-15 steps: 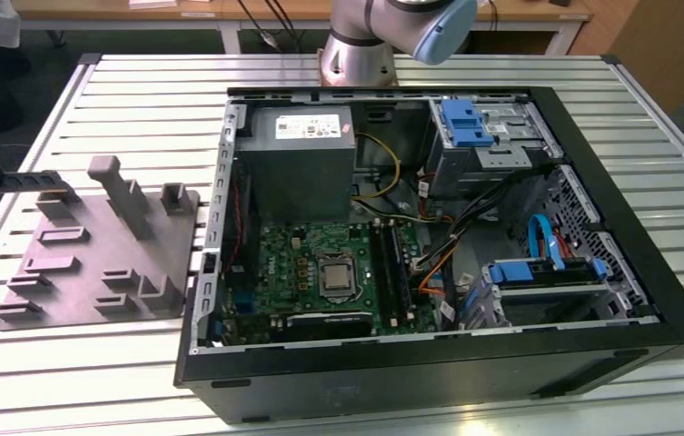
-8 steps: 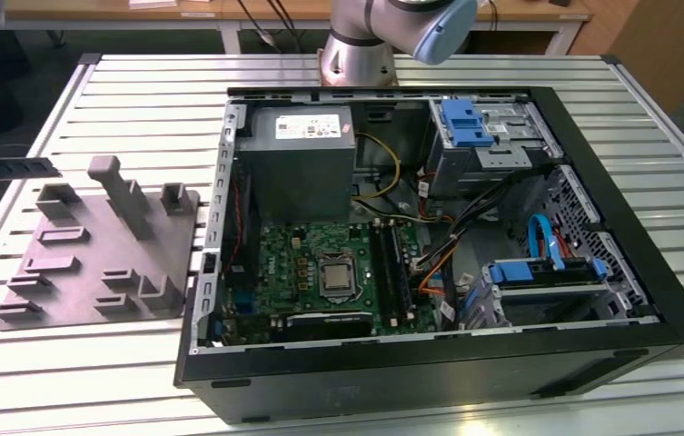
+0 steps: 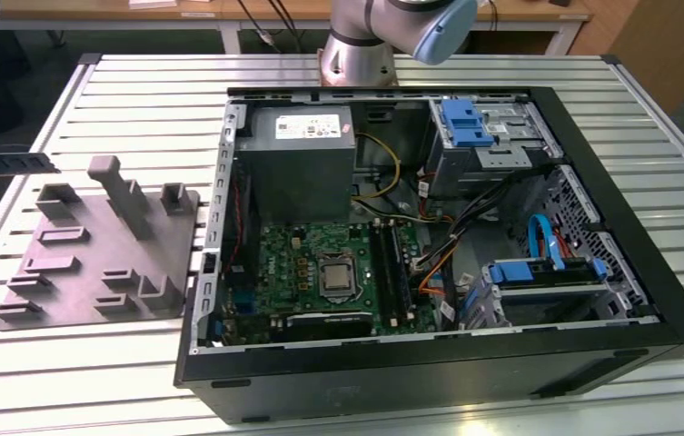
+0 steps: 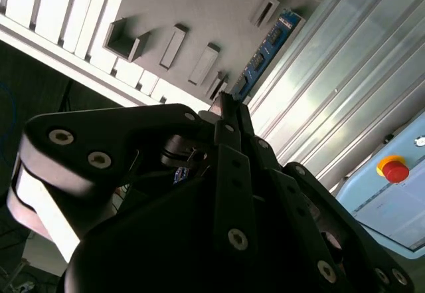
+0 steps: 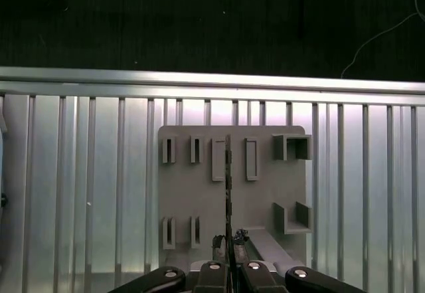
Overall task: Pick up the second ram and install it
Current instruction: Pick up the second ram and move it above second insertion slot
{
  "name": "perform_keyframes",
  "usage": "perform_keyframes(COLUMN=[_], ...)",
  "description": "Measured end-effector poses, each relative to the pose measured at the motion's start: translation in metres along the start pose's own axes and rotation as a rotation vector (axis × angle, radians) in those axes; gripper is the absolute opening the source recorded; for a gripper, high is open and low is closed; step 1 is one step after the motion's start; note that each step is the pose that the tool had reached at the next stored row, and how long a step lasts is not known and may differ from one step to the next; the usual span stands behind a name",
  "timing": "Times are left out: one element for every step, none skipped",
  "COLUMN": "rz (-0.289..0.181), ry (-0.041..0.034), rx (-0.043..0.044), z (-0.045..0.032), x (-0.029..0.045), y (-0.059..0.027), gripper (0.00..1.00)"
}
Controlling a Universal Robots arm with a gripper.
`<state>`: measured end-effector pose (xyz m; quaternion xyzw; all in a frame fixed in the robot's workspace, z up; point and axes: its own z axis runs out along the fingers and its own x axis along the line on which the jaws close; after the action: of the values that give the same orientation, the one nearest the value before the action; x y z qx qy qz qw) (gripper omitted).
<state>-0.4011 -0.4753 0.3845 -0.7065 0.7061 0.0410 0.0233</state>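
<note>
Gripper: The gripper (image 4: 226, 103) was pictured clamped on 1 end of the second ram (image 4: 269, 50), so that the rest of the strip stood out beyond the fingertips.
Second ram: It was held in the air above the grey fixture block (image 5: 192, 200) and was seen edge-on in the first wrist view as 1 thin dark line.
Fixture: In the exterior view the grey fixture block (image 3: 87, 263) was placed at 9 o'clock of the open computer case (image 3: 439, 363), on the slatted table (image 3: 632, 100).
Slots: 2 long black memory slots (image 3: 388, 268) were seen at 3 o'clock of the processor (image 3: 337, 277). Whether either was filled could not be told.
Step in hand: Carriage of the strip was judged to be under way, with installation not yet done.
Handling: A slow, square carry was judged best. With only 1 end gripped, the long strip could swing or twist.
Materials: The strip was thin, rigid and blue-green, studded with small chips. The block was matt grey plastic with rectangular pockets. The table was ribbed, reflective metal.
</note>
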Motion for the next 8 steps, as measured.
perform_keyframes(rz=[0.0, 0.0, 0.0, 0.0, 0.0, 0.0, 0.0, 0.0], ry=[0.0, 0.0, 0.0001, 0.0002, 0.0001, 0.0, 0.0, 0.0001], rx=[0.0, 0.0, -0.0002, -0.0003, -0.0002, -0.0001, -0.0002, -0.0004], z=[0.0, 0.0, -0.0001, -0.0002, -0.0002, -0.0001, -0.0002, -0.0003], x=[0.0, 0.0, 0.0, 0.0, 0.0, 0.0, 0.0, 0.0], y=[0.0, 0.0, -0.0004, -0.0015, -0.0031, -0.005, -0.0075, -0.0101], gripper=[0.14, 0.14, 0.14, 0.14, 0.14, 0.14, 0.14, 0.14])
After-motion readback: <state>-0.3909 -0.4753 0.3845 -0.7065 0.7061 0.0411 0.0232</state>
